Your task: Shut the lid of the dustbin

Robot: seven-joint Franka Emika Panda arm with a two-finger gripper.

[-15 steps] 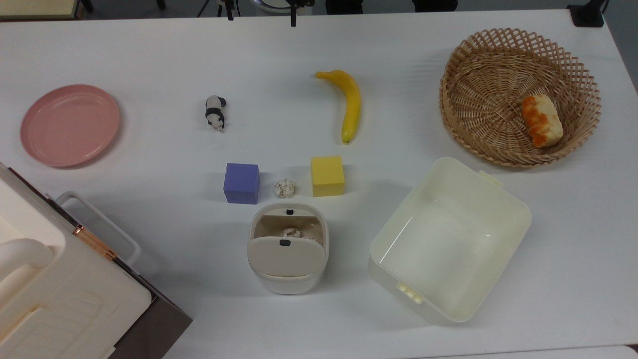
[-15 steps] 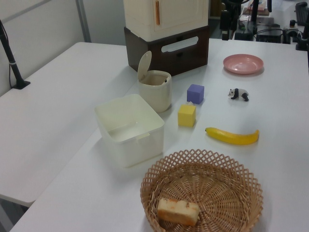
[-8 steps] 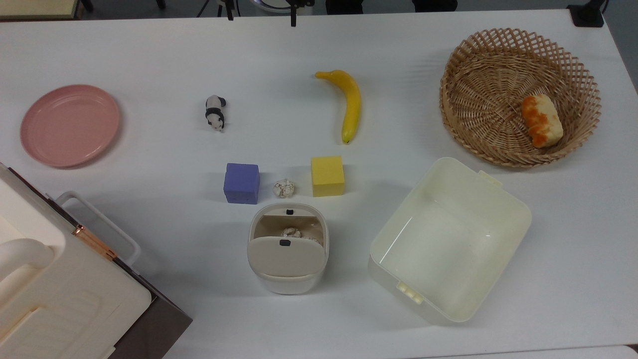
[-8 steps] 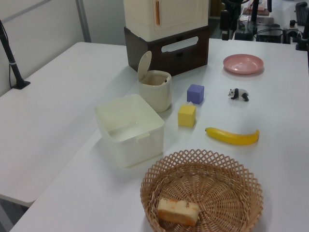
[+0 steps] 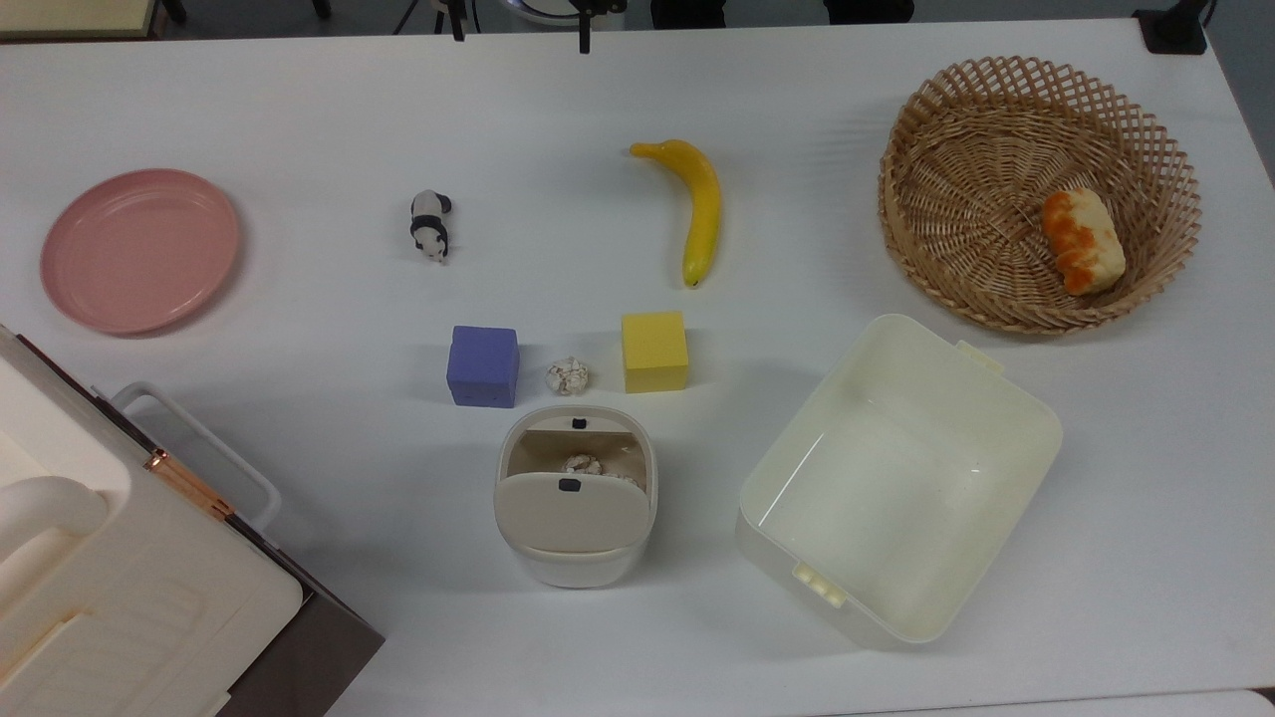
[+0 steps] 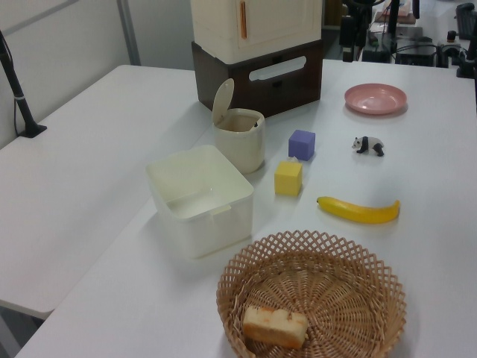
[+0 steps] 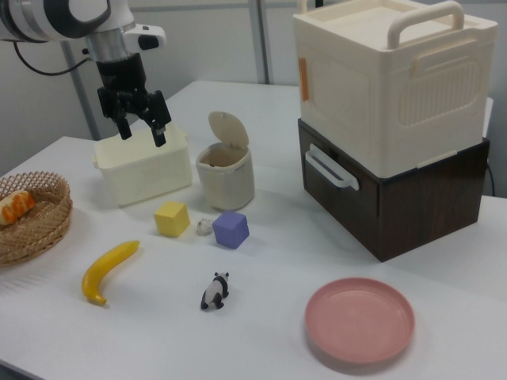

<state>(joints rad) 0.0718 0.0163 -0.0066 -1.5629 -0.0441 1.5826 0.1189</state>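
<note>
On the white table (image 5: 299, 90), near the front edge in the top view, we see the dustbin (image 5: 575, 553), a small off-white rounded-square bin, w/ its beige lid (image 5: 573, 513) hinged up and standing open; a black button sits near the lid's free edge. Crumpled paper lies inside the bin.

Above and in front of the dustbin in the right view hangs the gripper (image 7: 136, 123), fingers spread apart, grasping nothing, well clear of the lid. Room around the raised lid looks free on the gripper's side.

Just beyond the dustbin in the top view sit three small things in a row: a purple cube (image 5: 483, 365), a paper ball (image 5: 568, 375) and a yellow cube (image 5: 654, 352), all near but not touching the bin. Close to the dustbin, on the top view's right, stands a larger cream lidless tub (image 5: 1006, 398); a narrow gap separates them. On the top view's left of the dustbin, at the table corner, a big cream box w/ a handle (image 7: 396, 87) sits stacked on a dark brown crate (image 7: 412, 198).

Farther from the dustbin: a banana (image 5: 697, 204), a toy panda (image 5: 430, 225), a pink plate (image 5: 139, 249), and a wicker basket (image 5: 956, 119) holding a piece of bread (image 5: 1082, 241).
</note>
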